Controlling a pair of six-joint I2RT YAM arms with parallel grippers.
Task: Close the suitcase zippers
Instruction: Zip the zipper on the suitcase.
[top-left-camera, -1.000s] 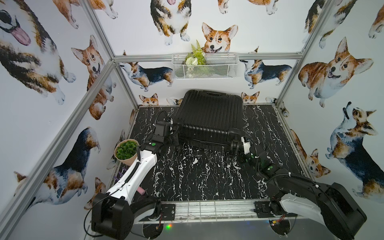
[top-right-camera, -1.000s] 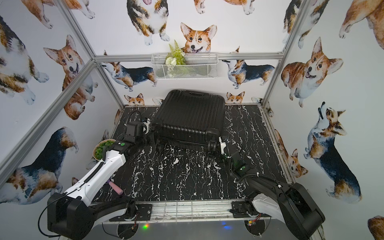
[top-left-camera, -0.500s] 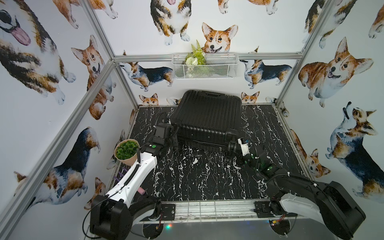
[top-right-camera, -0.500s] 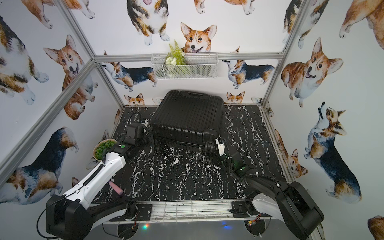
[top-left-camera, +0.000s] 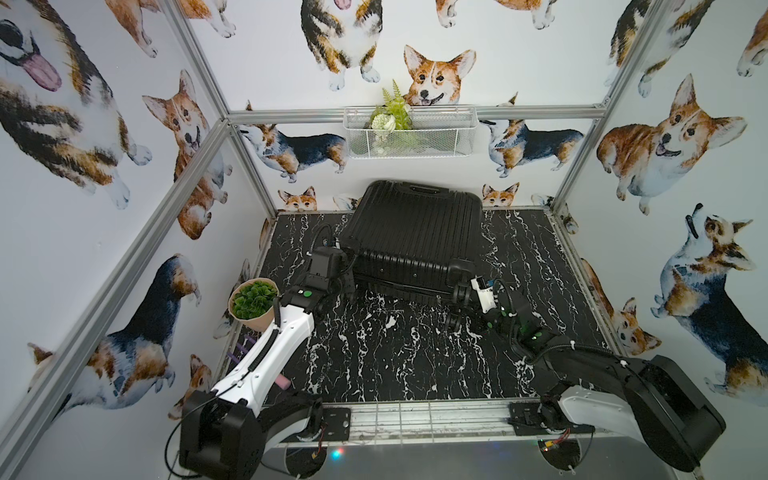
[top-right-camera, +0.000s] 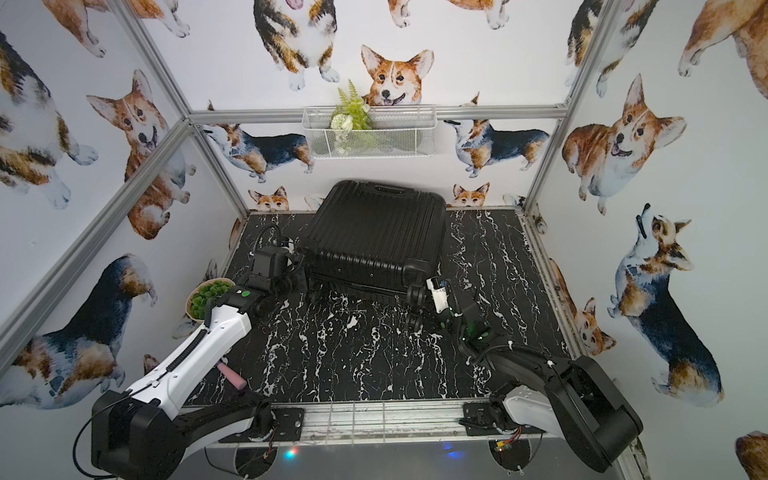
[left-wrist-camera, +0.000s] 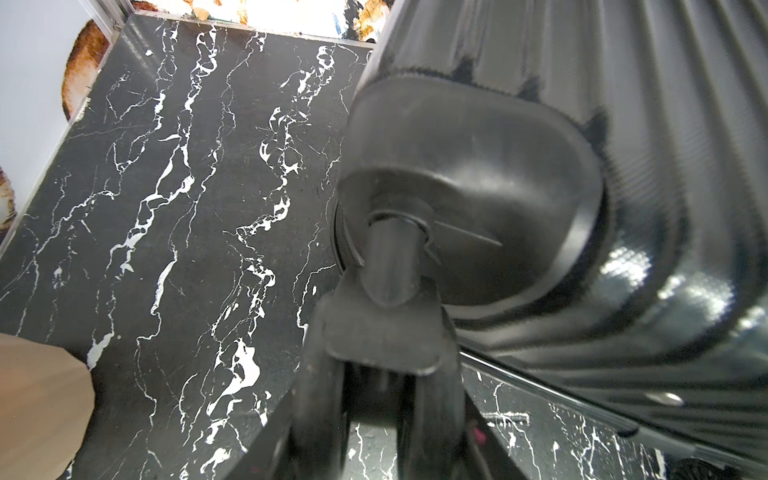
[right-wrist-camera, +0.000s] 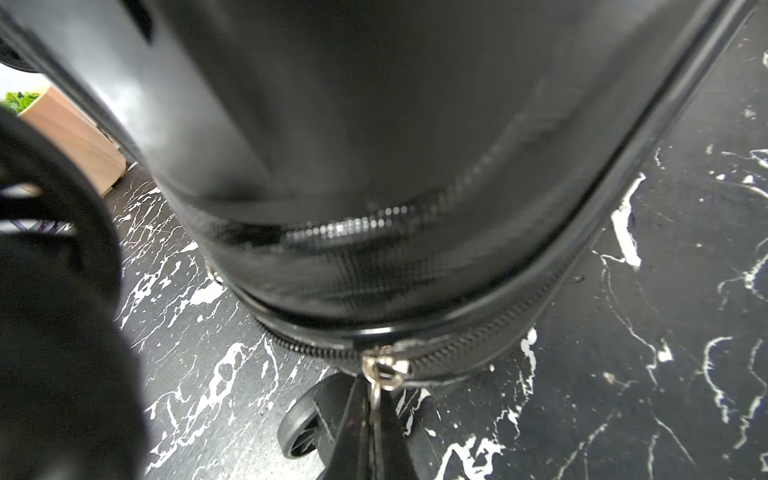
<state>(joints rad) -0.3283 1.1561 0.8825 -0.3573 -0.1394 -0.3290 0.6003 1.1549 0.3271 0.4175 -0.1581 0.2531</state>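
Finds black ribbed hard-shell suitcase (top-left-camera: 415, 232) lying toward rear of black white-veined marble desk (top-left-camera: 374, 353). Notes left end effector (left-wrist-camera: 378, 386) clamped on black wheel caster (left-wrist-camera: 386, 270), right end effector (right-wrist-camera: 374, 415) pinched shut on small silver zipper pull (right-wrist-camera: 382, 368). Flags likely risks: pull slipping free at rounded corner under off-track tug; case skidding on loss of caster grip.

In the right wrist view the suitcase (right-wrist-camera: 374, 124) shell was blurred and cut off by the picture's edge, and the tab of the zipper pull (right-wrist-camera: 384, 368) vanished between the pressed-together fingers of the right gripper (right-wrist-camera: 374, 407). In the left wrist view blur did not hide that the left gripper (left-wrist-camera: 380, 353) clamped the caster (left-wrist-camera: 386, 266) between its fingers. In both top views the zipper pull was too small to see.
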